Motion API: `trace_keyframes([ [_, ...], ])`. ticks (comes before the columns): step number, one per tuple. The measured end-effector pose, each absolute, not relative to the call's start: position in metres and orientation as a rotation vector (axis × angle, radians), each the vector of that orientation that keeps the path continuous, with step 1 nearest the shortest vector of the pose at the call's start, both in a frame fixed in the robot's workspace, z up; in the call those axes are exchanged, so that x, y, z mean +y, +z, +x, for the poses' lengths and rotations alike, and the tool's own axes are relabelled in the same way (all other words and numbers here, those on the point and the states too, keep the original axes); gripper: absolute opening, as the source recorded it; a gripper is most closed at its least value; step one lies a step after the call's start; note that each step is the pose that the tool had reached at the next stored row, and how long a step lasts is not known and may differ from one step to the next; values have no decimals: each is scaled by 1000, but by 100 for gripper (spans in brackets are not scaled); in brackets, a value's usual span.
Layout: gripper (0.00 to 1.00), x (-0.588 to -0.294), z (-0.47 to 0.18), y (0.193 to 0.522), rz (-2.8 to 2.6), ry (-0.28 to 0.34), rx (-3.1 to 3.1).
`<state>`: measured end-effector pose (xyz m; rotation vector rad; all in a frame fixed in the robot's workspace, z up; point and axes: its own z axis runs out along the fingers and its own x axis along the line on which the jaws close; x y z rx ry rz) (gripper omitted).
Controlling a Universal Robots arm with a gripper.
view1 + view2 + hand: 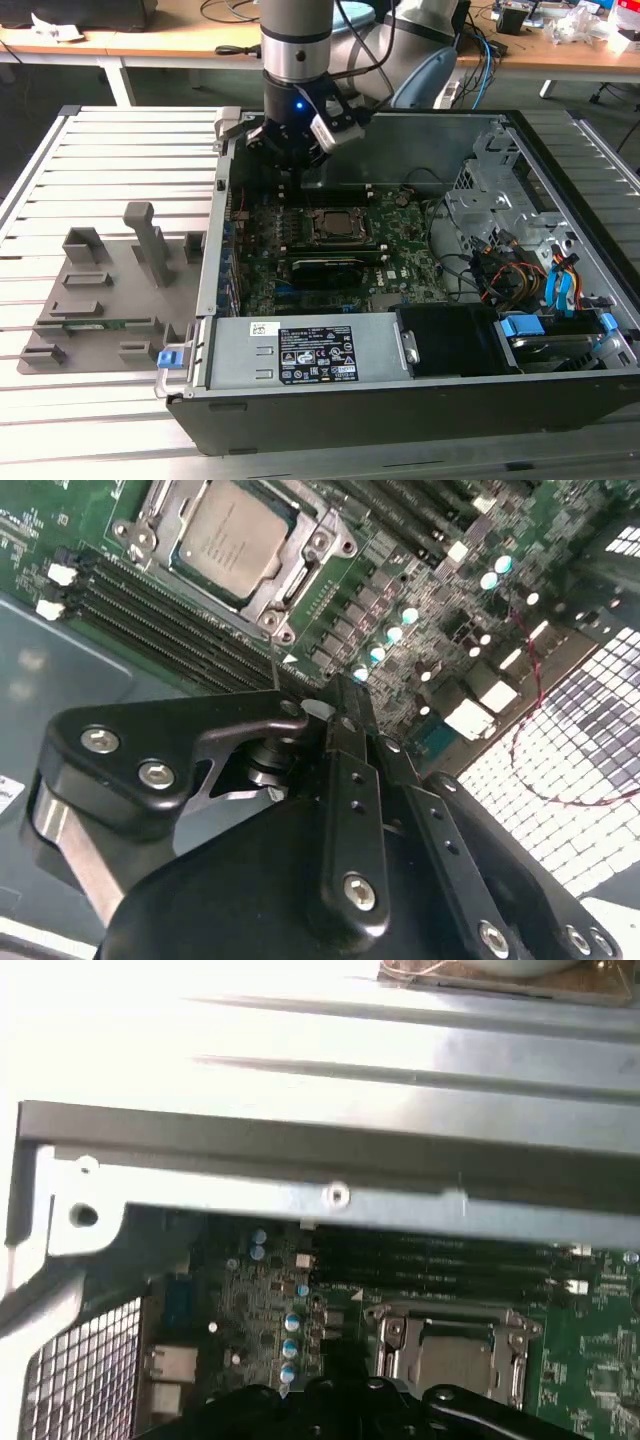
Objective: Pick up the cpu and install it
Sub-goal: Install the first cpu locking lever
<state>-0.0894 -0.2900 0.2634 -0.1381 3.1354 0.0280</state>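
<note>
Looking into the open computer case (420, 400) in the exterior view, you see your arm reaching down from twelve o'clock, with the tool (290, 150) hanging over the motherboard (400, 265) near the case's back wall. In the second wrist view the tool (335, 705) appears as black linkage with its fingers drawn together to a single tip, and nothing is held between them.

The cpu (232, 532) is seated in its socket, silvery top facing up, framed by the metal socket bracket (300, 570). In the exterior view the cpu (340, 224) lies near the middle of the board, at about four o'clock from the tool and close to it, not touching. In the first wrist view the cpu (455, 1355) sits just past the tool's dark body.

Long black memory slots (150, 610) run beside the socket. A grey parts holder (110, 290) rests on the slatted worktop (60, 180), at nine o'clock from the case.
</note>
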Motion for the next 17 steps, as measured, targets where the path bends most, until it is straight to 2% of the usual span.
trace_keyframes([
  [17,11,-285,-49,262,-138,28,3137],
])
